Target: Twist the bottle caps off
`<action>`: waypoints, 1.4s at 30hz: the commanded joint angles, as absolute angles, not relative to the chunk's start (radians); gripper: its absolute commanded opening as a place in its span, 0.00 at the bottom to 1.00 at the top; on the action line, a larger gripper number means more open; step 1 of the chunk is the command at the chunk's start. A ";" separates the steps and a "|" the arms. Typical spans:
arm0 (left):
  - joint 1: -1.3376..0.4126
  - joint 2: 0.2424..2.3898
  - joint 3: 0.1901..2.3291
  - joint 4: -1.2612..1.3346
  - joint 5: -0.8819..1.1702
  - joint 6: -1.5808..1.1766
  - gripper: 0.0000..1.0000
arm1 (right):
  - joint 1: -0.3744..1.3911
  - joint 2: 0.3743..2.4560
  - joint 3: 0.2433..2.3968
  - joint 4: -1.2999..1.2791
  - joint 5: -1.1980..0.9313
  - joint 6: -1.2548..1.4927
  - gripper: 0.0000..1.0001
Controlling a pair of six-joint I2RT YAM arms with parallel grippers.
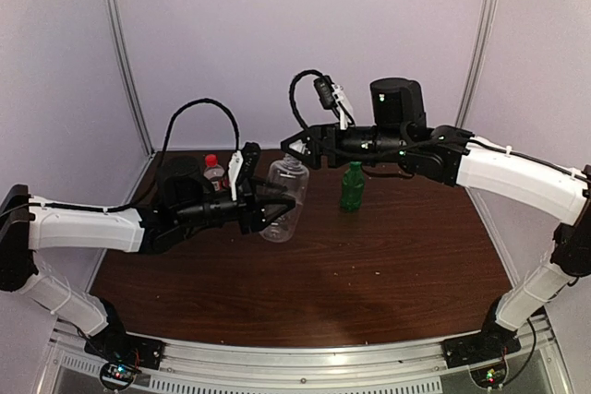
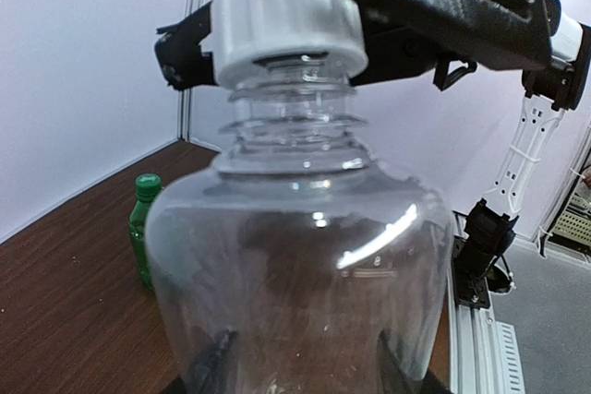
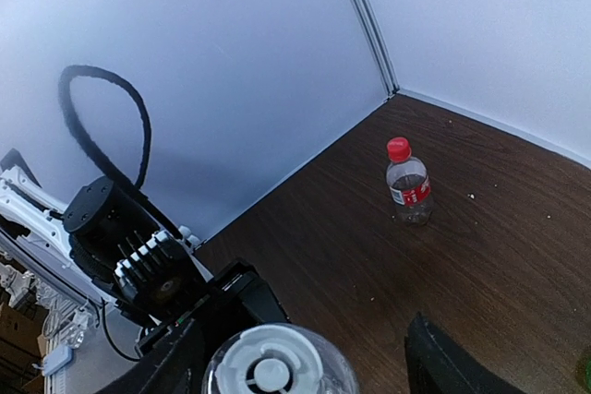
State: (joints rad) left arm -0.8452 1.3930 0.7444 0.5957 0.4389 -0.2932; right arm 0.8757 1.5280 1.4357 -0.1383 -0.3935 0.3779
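Observation:
My left gripper [image 1: 277,202] is shut on the body of the wide clear bottle [image 1: 283,198] and holds it above the table, tilted. Its dark fingers [image 2: 208,366] show through the plastic. The white cap [image 2: 286,20] sits on the bottle's neck, with threaded rings bare beneath it. My right gripper [image 1: 294,149] is open around that white cap [image 3: 272,368]: one finger is close on its left, and the other finger [image 3: 452,362] stands well clear on its right. The green bottle [image 1: 352,186] with its green cap [image 2: 147,185] stands upright mid-table. The red-capped bottle [image 3: 408,182] stands near the back left corner.
The brown table [image 1: 369,265] is walled by pale panels at the back and sides. A black cable [image 1: 199,113] loops up over the left arm. The right arm [image 1: 517,177] reaches in from the right, above the green bottle.

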 commanded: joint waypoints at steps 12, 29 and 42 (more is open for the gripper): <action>-0.839 1.345 0.754 0.609 0.379 -0.260 0.33 | 0.882 1.548 1.440 -0.057 -0.454 0.419 0.37; -0.839 1.342 0.692 0.693 0.568 -0.270 0.33 | 0.780 1.500 1.423 -0.029 -0.792 0.169 0.00; -0.839 1.273 0.655 0.646 0.526 -0.246 0.34 | 0.695 1.487 1.381 -0.067 -0.725 0.127 0.03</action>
